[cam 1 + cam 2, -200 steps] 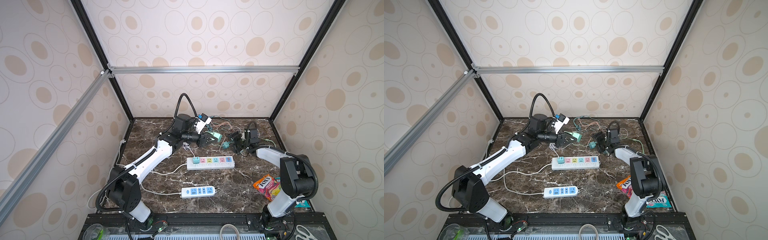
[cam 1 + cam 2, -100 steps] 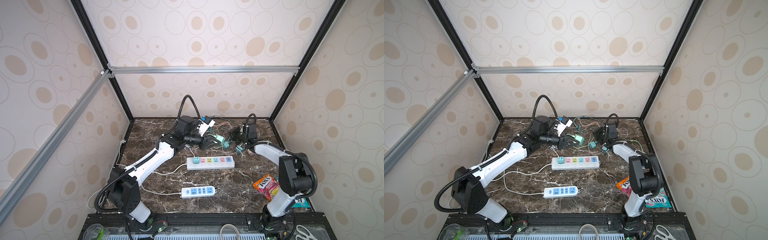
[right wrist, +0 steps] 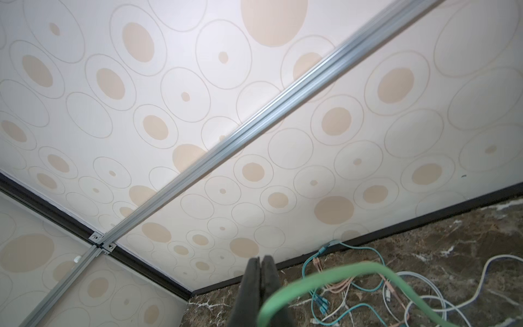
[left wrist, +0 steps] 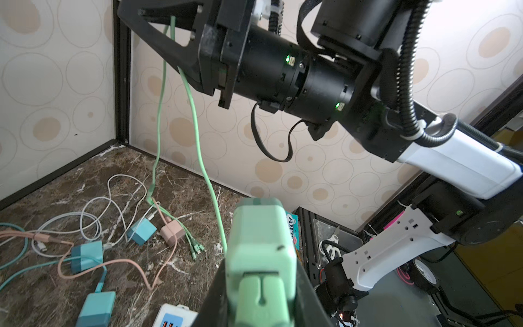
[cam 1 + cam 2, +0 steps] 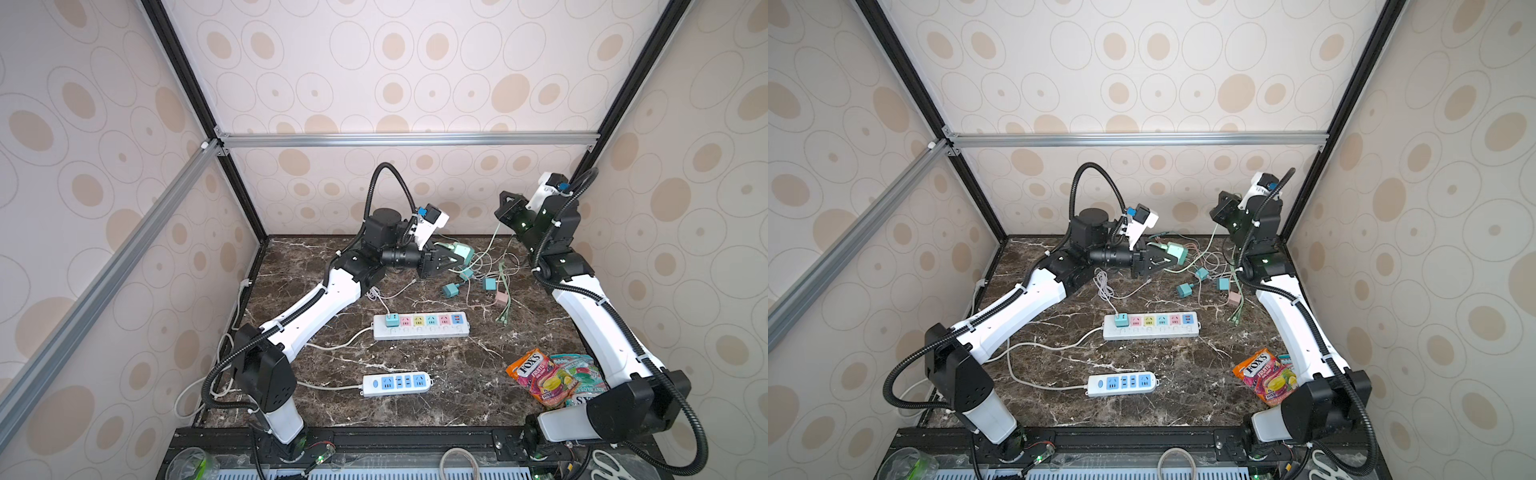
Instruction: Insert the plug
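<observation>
My left gripper [image 5: 454, 258] is shut on a mint-green plug [image 5: 462, 252], held a little above the back of the marble table in both top views. In the left wrist view this plug [image 4: 261, 243] sits squarely between the dark fingers [image 4: 307, 297]. Its green cable [image 4: 195, 124] runs up to my right gripper [image 5: 505, 204], which is raised high near the back right corner. The right wrist view shows those fingers [image 3: 259, 283] pressed together with the green cable [image 3: 319, 277] looping out beside them. A white power strip with coloured sockets [image 5: 422, 326] lies mid-table, a teal plug [image 5: 391, 320] in its leftmost socket.
A second white strip with blue sockets [image 5: 397, 383] lies nearer the front. Loose teal plugs [image 5: 450, 289] and a pink one [image 5: 501, 297] lie in a tangle of cables at the back. Candy bags [image 5: 540, 376] lie at the front right, beside the right arm.
My right gripper has shut and risen from the cable heap on the table to high at the back right, lifting the green cable. The left gripper moved slightly right with the plug.
</observation>
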Motion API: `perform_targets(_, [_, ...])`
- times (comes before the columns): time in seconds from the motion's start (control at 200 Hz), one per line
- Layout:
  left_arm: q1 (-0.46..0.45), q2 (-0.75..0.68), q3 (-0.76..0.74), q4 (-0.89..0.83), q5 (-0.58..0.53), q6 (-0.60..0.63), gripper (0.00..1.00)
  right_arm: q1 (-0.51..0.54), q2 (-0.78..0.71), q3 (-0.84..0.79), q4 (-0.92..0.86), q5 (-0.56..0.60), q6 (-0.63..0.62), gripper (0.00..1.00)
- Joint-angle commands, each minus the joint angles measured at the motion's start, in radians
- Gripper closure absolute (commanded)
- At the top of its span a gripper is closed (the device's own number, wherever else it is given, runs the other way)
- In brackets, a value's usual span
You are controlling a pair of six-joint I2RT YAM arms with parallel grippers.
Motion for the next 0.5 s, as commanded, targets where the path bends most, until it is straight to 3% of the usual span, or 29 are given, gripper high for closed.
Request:
perform_targets(0.0, [-0.012, 0.035, 0.112, 0.005, 0.025, -0.003, 1.00, -0.002, 0.019, 0.145, -0.033, -0.008, -0.145, 1.00])
perform_targets(0.275, [-0.016, 0.074, 0.224, -0.047, 0.006, 0.024, 1.00, -0.002, 0.096, 0.469, -0.040, -0.121, -0.226, 1.00])
perform_targets(0.495, [-0.015, 0.046, 0.174, -0.104, -0.074, 0.072, 1.00, -0.002, 0.064, 0.320, 0.013, -0.105, -0.228, 1.00])
